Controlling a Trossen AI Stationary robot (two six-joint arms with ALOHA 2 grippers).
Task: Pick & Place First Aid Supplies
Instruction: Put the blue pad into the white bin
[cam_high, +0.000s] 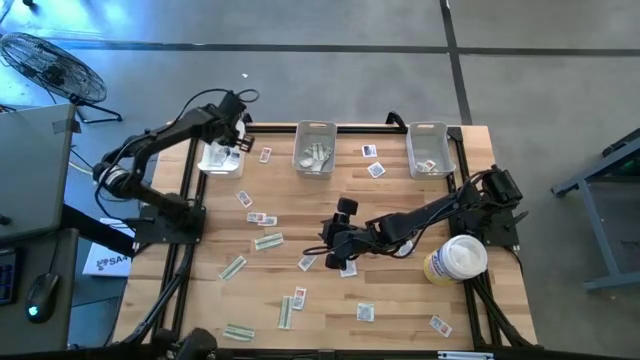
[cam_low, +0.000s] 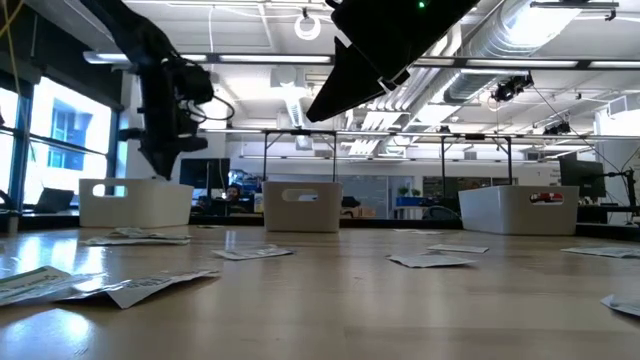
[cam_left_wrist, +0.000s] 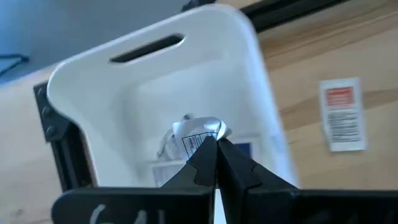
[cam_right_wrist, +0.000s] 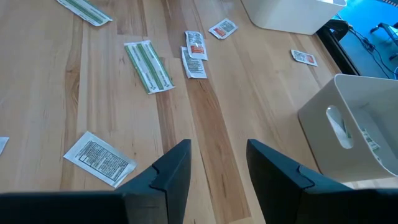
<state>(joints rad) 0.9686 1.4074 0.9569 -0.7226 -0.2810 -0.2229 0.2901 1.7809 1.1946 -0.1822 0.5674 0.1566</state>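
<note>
An open-plan lab or industrial workspace: exposed silver ducts (cam_low: 520, 30) and strip lights run under the ceiling, desks with monitors (cam_low: 205, 172) fill the room behind, and the polished concrete floor (cam_high: 330, 70) around the wooden surface (cam_high: 395, 175) holds a standing fan (cam_high: 45, 62).

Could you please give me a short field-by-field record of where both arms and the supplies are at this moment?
left gripper: shut, above the left white plastic bin, a small crumpled white packet at its fingertips
right gripper: open, empty, low over the table's middle
bins: three along the far edge, each holding some packets
loose supplies: white squarish packets and pale green strips scattered on the wooden table
other item: white-and-yellow round tub at the right edge
</note>
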